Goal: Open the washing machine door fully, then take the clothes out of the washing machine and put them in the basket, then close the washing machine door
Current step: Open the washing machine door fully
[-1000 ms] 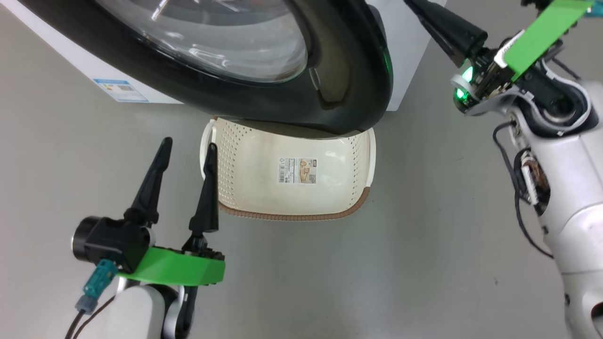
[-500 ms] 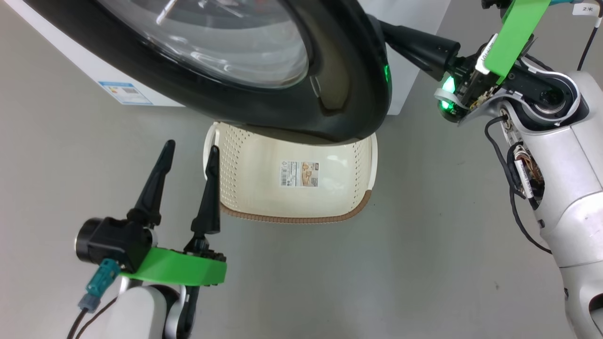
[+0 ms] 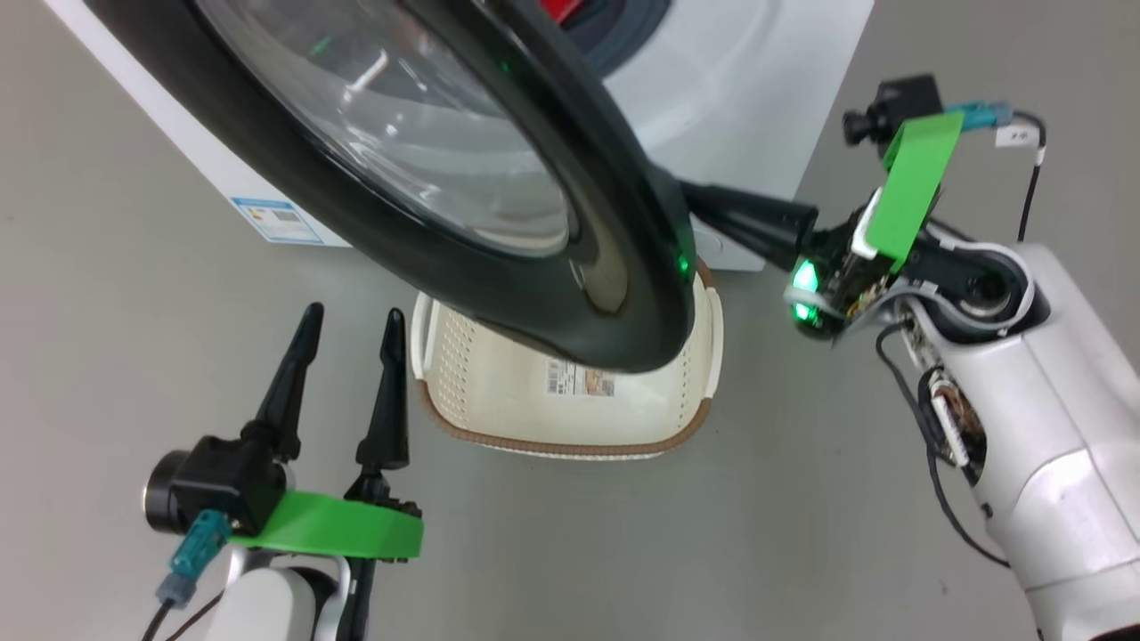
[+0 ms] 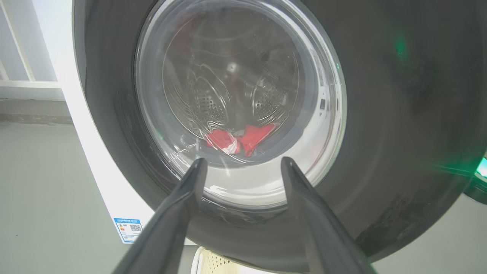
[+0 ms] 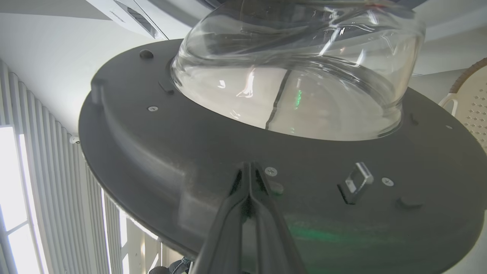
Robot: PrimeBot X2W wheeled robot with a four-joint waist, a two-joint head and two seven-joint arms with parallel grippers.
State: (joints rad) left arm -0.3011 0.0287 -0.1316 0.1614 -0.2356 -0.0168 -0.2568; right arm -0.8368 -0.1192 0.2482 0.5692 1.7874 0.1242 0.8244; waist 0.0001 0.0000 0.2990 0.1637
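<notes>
Since my right pincer (image 5: 249, 167) has its two fingers pressed together into one blade, clamped on nothing, its tips look to be touching the grey inner face of the washing machine door (image 3: 623, 294), below the glass bowl and beside the metal latch hook (image 5: 357, 182). That face lies straight ahead along my fingers, so I judge the next push should run the way they point, swinging the door's free edge further out from the washing machine (image 3: 757, 71). The door hangs partly open, its lower rim over the basket (image 3: 570, 443) on the floor. My left pincer (image 3: 352, 312) stands with fingers apart and empty, just beside the basket, on the door's outer side, so the right arm is the nearer one for this push. The clothes (image 4: 243, 139) lie in the drum, red through the glass.
</notes>
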